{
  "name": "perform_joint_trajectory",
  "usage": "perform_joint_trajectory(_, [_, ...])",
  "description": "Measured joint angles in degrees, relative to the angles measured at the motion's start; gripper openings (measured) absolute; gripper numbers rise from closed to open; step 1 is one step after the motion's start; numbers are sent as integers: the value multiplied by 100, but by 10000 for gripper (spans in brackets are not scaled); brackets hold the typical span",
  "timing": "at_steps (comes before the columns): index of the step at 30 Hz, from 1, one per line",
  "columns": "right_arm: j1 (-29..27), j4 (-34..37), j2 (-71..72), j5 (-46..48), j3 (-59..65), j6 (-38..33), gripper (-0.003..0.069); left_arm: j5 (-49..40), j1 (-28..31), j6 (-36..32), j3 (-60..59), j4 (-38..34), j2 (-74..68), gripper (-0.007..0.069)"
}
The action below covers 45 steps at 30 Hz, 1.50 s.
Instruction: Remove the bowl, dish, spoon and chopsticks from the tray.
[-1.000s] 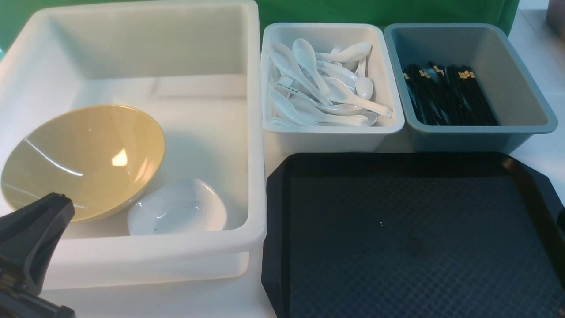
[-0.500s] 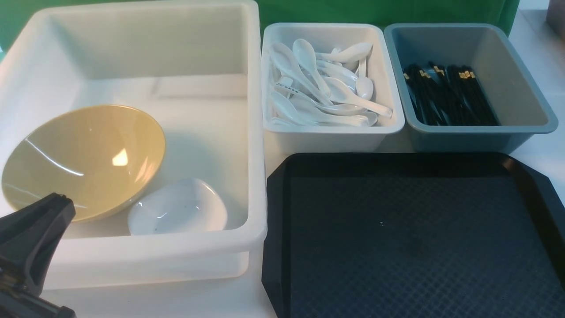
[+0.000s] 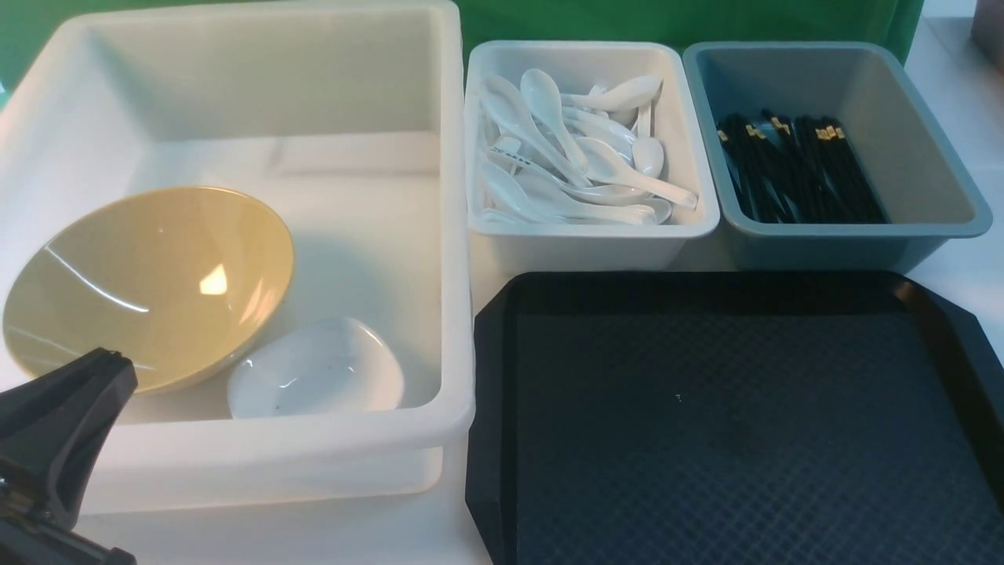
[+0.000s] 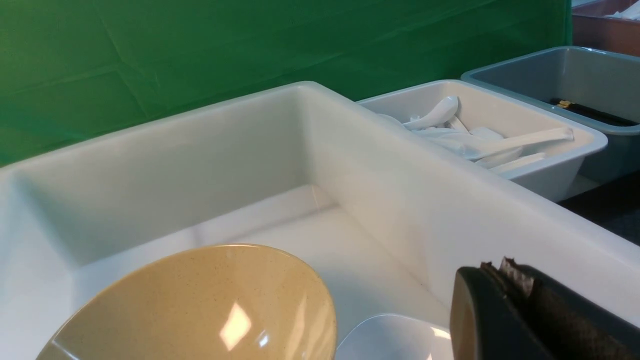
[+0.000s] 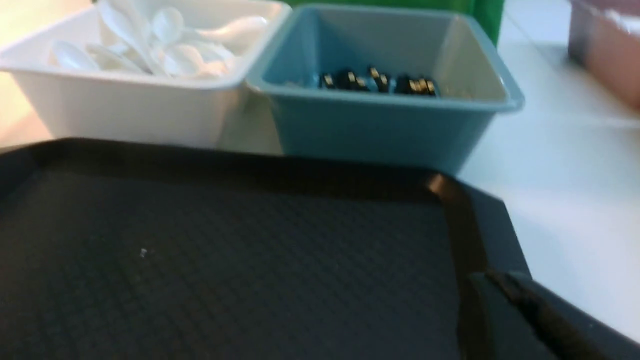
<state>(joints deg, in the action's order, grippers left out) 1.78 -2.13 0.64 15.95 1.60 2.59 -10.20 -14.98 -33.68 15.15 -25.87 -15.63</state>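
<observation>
Left gripper (image 3: 110, 369): jaws pressed together, empty, at the near rim of the big white bin (image 3: 314, 451).
Right gripper (image 5: 492, 282): jaws closed, empty, over the tray's near right corner.
Tray (image 3: 729, 424): bare, in front of the two small bins.
Bowl (image 3: 149, 286): tilted in the white bin, just beyond the left gripper.
Small white dish (image 3: 315, 369): beside the bowl.
Spoons (image 3: 580, 157): white middle bin.
Chopsticks (image 3: 796, 169): grey-blue bin, far right.

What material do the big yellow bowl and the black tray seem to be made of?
Bowl: likely melamine or glazed ceramic; glossy, with sharp window reflections and fine speckles in the left wrist view. Tray: probably moulded plastic; shiny rim, matte waffle-textured floor.
</observation>
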Motion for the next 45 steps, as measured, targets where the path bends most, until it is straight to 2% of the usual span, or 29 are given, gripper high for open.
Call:
perform_joint_trajectory(7, [-49,67,0,236,0,-586,36,-7,0,0,0,0,0,-8])
perform_joint_trajectory(30, [-54,82,0,236,0,-674,54,19,0,0,-84,9,40,-8])
perform_joint_trajectory(34, [-54,86,0,236,0,-679,59,15,252,92,-296,460,322,-8])
perform_joint_trajectory(38, [-54,86,0,236,0,-679,61,32,773,962,-540,948,938,-8])
perform_joint_trajectory(40, [-54,86,0,236,0,-679,63,2,1194,1794,-728,1642,1339,-8])
perform_joint_trajectory(41, [-54,86,0,236,0,-679,63,1,1221,1850,-762,1692,1363,-8])
perform_joint_trajectory(45, [-54,86,0,236,0,-679,69,-286,1511,2907,-1214,2434,1616,-8])
